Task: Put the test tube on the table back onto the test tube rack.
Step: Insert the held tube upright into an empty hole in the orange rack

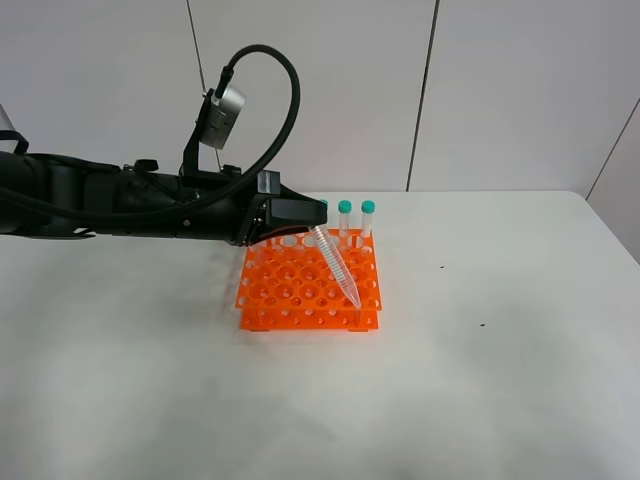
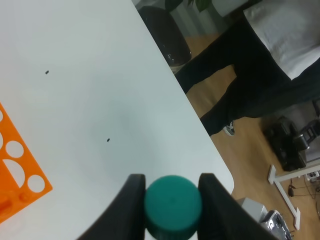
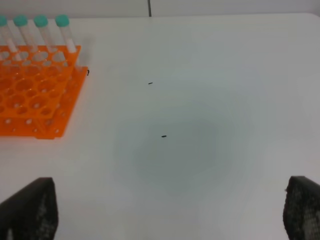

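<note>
Capped test tube (image 2: pixel 173 205) in L gripper (image 2: pixel 172 186), tip maybe touching rack (image 1: pixel 290 292)

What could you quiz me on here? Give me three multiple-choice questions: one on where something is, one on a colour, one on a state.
1. Where is the tip of the held tube?
A. Over the rack
B. On bare table, far from everything
C. On the floor

2. What colour is the tube's cap?
A. Red
B. Teal
C. Yellow

3. How is the right end effector?
A. Shut on a tube
B. Shut on nothing
C. Open and empty

Answers:
1 A: the left end effector holds the tube tilted, with its tip above the rack's front right corner.
2 B: the cap shows teal between the fingers.
3 C: its fingers stand far apart, with only the table between them.
</note>
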Controlling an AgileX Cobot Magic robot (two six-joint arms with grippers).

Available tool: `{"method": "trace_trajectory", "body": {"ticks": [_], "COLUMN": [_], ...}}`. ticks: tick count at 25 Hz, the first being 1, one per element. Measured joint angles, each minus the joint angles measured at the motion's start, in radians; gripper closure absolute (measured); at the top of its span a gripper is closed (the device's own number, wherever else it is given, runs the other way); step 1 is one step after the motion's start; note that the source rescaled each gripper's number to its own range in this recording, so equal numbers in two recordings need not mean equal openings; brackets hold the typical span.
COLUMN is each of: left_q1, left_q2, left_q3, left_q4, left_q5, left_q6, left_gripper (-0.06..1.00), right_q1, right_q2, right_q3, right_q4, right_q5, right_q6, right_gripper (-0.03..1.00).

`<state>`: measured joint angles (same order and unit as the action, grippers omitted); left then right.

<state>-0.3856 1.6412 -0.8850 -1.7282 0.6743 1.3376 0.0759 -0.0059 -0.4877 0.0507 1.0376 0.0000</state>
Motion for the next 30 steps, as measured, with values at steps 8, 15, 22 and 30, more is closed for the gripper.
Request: {"method": "trace_trajectory", "body": {"ticks": [8, 15, 22, 30], "left_q1": [0.001, 0.001, 0.001, -0.091], "left_q2": [-0.158, -0.334, -0.383, -0.383], "left_q3": [0.0, -0.002, -0.003, 0.013], "left_q4": [0.021, 0.26, 0.482, 1.161], "left_q5": [0.0, -0.111, -0.42, -0.699], "left_q6": [-0.086, -0.207, -0.22, -0.688], "left_gripper": [0.94, 0.94, 0.94, 0.94], "right_q1": [0.0, 0.0, 0.0, 0.0], "right_q2": [0.0, 0.0, 0.0, 0.0], "right_q3": [0.0, 0.0, 0.0, 0.0], "right_q4": [0.0, 0.0, 0.0, 0.0], "right_q5": [-0.004, -0.004, -0.005, -0.005], "right_q6": [0.0, 0.0, 0.0, 0.0], "right_gripper": [-0.03, -0.03, -0.03, -0.03]}}
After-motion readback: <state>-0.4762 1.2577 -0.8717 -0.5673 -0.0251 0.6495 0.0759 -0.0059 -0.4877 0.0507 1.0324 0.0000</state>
